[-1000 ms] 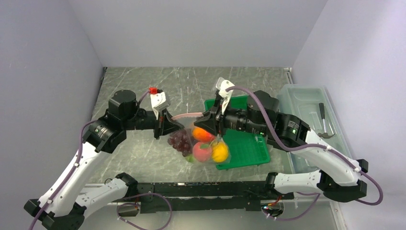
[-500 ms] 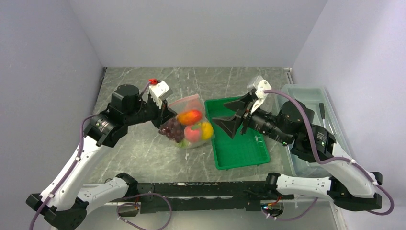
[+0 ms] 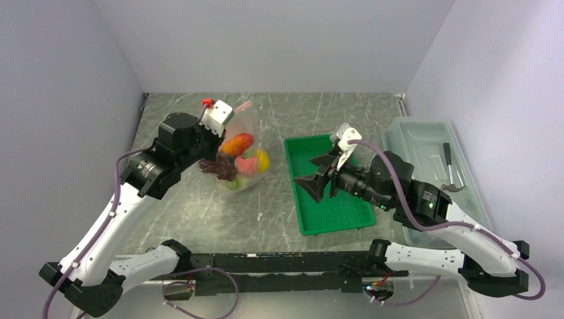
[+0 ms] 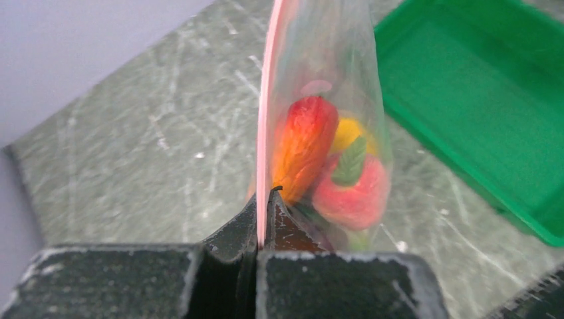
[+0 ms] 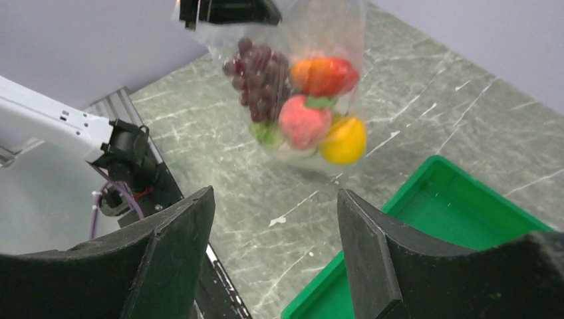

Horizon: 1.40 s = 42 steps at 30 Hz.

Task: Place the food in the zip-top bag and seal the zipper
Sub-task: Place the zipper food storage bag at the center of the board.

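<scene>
While my left claw (image 4: 263,199) is clamped tight on one end of the narrow pale pink zipper strip (image 4: 266,119), the clear crinkly zip-top bag (image 4: 349,73) hangs from that grip over the grey marbled table (image 3: 199,212), seemingly lifted off it. Inside hang the dark red-purple grape bunch (image 5: 256,76), the red-orange oblong fruit (image 5: 324,74), a pink-red round fruit with a green leaf (image 5: 304,121), the yellow lemon (image 5: 344,141) and a bit of pale green lettuce (image 5: 267,133). All the food I can see is bagged, so I judge the filling done. Whether the strip is pressed shut along its whole length I cannot tell, so sealing may be what is left. My right claw (image 5: 274,199) stands with its jaws apart, holding nothing, over the green plastic tray (image 3: 292,193), well apart from the bag. Further right lie the large clear lidded box (image 3: 425,143) and the grey hammer (image 3: 450,169). Nothing stands between my right claw and the bag.
</scene>
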{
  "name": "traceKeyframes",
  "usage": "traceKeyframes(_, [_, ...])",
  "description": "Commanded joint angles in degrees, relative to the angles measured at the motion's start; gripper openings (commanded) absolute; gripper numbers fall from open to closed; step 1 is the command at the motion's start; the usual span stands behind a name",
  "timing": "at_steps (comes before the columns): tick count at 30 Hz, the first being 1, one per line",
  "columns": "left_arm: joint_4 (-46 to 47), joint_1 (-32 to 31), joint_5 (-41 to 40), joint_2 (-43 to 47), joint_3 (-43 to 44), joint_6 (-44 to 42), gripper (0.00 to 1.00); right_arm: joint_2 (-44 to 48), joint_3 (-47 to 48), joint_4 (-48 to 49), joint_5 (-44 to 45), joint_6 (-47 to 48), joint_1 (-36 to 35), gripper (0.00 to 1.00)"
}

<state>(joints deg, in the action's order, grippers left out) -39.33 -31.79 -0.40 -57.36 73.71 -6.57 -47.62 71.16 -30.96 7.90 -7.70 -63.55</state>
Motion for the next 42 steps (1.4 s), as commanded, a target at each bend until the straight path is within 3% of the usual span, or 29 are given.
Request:
traceKeyframes(1, [9.56,0.23,-14.93,-2.1,2.77,-5.98,0.0,0.4,-3.02,4.39,-0.98,-2.05,0.09,0.71])
traceKeyframes(7, [16.86,0.86,-26.26,-6.03,0.12,-12.52,0.0,2.7,-7.05,5.85,-1.39,-2.33,0.18,0.73])
traceKeyframes(15, [29.58,7.06,-29.87,-15.53,-1.78,-20.83,0.0,4.09,-10.49,7.26,-3.52,-3.75,0.27,0.73])
traceKeyframes(22, [29.37,6.47,-13.01,-16.75,-7.82,-12.64,0.0,7.47,-13.67,7.78,-4.17,-4.33,0.36,0.73])
traceKeyframes(26, [28.16,2.99,-13.05,-17.37,-12.46,-8.85,0.0,8.22,-13.98,6.84,-3.99,-4.22,0.36,0.74])
traceKeyframes(30, [23.49,-3.19,-15.94,-19.5,-11.68,-4.65,0.0,8.27,-14.07,6.61,-3.73,-3.98,0.42,0.74])
traceKeyframes(40, [18.1,-7.92,-12.36,-15.3,-15.13,7.78,0.0,8.38,-13.66,5.19,-3.06,-4.59,0.44,0.74])
traceKeyframes(42, [17.42,-8.85,-11.51,-13.77,-16.32,9.62,0.06,8.65,-13.99,5.07,-2.54,-4.83,0.44,0.74])
